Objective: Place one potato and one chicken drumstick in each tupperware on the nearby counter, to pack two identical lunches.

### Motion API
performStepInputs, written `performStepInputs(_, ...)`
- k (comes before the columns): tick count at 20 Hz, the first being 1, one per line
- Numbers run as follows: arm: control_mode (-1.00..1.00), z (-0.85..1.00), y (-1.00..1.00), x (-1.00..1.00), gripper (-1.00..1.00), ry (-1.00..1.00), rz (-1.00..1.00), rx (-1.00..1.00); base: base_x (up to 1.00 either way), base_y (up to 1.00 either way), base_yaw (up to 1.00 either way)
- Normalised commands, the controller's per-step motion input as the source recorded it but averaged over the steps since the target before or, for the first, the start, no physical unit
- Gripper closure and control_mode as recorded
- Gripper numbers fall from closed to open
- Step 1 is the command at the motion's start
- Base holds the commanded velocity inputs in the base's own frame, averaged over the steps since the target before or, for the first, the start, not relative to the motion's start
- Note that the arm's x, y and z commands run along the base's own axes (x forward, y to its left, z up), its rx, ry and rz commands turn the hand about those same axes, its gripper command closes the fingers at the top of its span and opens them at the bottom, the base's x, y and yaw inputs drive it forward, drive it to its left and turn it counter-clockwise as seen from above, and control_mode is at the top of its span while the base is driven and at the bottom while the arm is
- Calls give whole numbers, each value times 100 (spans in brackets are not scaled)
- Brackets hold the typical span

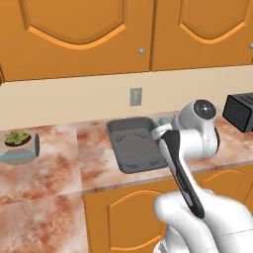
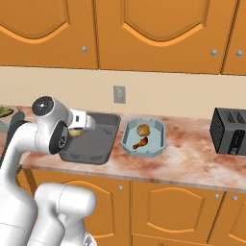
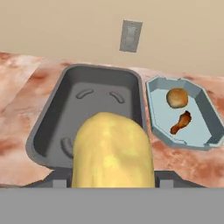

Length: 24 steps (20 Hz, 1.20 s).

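The pinkish-brown marble-patterned counter (image 2: 192, 158) runs wide over orange wooden cabinet doors (image 2: 163, 211), with matching orange wall cupboards (image 2: 158, 29) above. On it sits the large dark grey rectangular tray (image 3: 94, 105), bare inside, and just to its right the smaller pale teal-blue container with cut-off corners (image 3: 199, 109). Well off to the right stands a black toaster (image 2: 230, 132); far left, a small potted green plant (image 1: 19, 143). A grey wall socket (image 3: 130, 36) is set into the cream wall behind the tray. The white arm's gripper (image 2: 84, 126) hangs over the tray's near edge, clamped on the yellow lumpy potato (image 3: 113, 151), which bulks up large in the hand view. Inside the teal container lie the rounded golden-brown potato (image 3: 177, 97) and, just beside it, a small reddish-brown chicken drumstick (image 3: 180, 123), thin bone end pointing toward the near rim.
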Motion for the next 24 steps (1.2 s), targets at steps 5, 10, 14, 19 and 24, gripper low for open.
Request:
performStepInputs(5,-100,-38,37,77,100,11,0,11,0,0,0)
performStepInputs(10,-100,-27,34,79,100,8,0,2,0,0,0)
performStepInputs(14,-100,-12,1,66,100,11,0,0,0,0,0)
performStepInputs(19,-100,-27,0,52,100,6,0,0,0,0,0)
performStepInputs(24,-100,-42,0,34,100,1,0,0,0,0,0)
